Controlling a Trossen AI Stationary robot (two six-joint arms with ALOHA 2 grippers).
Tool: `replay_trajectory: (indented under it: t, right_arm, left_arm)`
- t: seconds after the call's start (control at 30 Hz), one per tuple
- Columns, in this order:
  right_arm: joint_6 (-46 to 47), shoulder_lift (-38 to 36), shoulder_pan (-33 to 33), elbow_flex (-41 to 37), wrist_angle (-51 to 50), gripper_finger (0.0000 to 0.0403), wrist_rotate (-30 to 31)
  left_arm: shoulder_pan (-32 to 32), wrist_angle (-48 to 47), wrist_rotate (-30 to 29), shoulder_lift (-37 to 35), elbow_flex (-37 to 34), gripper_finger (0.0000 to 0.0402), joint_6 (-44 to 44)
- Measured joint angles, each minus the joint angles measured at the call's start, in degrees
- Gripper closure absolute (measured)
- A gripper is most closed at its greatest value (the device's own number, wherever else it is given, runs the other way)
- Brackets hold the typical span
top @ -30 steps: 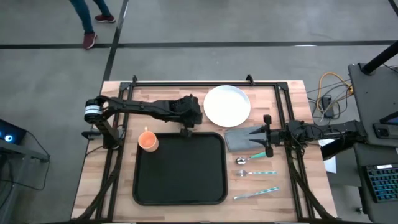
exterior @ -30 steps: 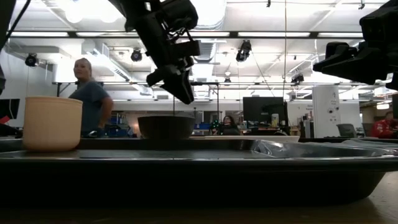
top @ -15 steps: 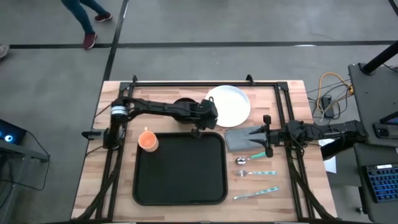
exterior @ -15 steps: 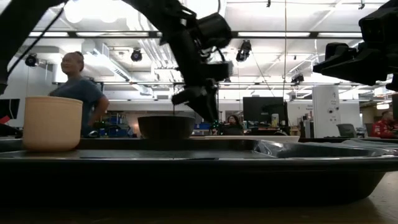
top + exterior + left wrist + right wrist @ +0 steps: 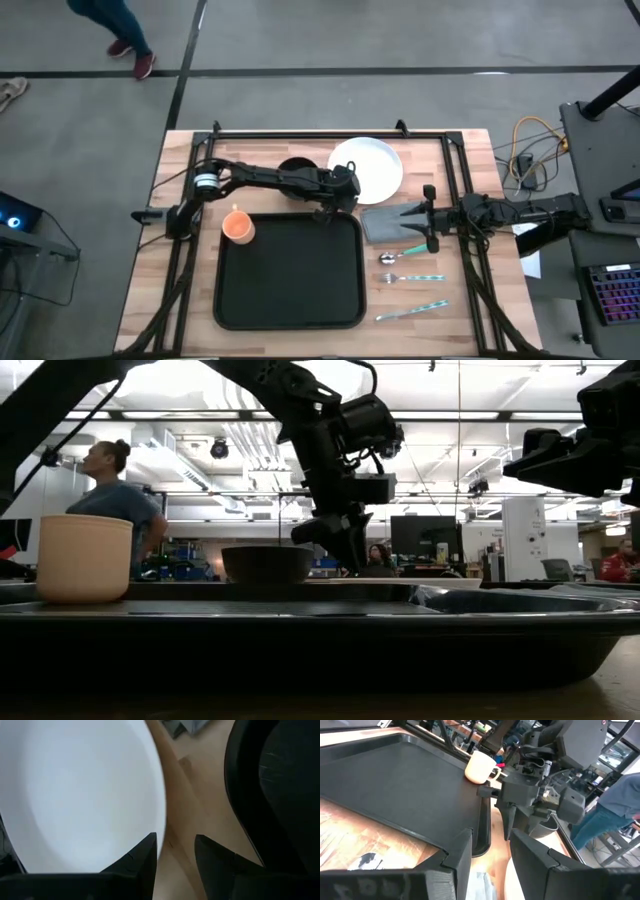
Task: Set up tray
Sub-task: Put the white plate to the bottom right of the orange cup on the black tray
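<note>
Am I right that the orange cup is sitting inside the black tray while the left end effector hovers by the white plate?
Yes. The high view shows the orange cup inside the black tray, in its far left corner. The left end effector does hover by the white plate.

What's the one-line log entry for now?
left gripper: open, at white plate rim | right gripper: open, waiting by napkin | tray: holds orange cup

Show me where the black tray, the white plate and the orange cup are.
black tray (image 5: 290, 275): high view, on its bare flat floor.
white plate (image 5: 372, 165): high view, on the middle of its white face.
orange cup (image 5: 238, 226): high view, on its open top.
</note>
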Motion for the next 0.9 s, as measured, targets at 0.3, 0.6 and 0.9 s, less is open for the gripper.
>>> replay_trajectory:
  t: [0.3,0.6,0.9]
  right_arm:
    - [0.0,0.0,0.0,0.0,0.0,0.028,0.0]
    - [0.0,0.0,0.0,0.0,0.0,0.028,0.0]
    - [0.0,0.0,0.0,0.0,0.0,0.028,0.0]
  left_arm:
    - [0.3,3.0,0.0,0.0,0.0,0.0288,1.0]
    - [0.7,4.9,0.5,2.6,-0.1,0.0288,1.1]
    - [1.4,6.8,0.5,3.1,-0.1,0.0288,1.2]
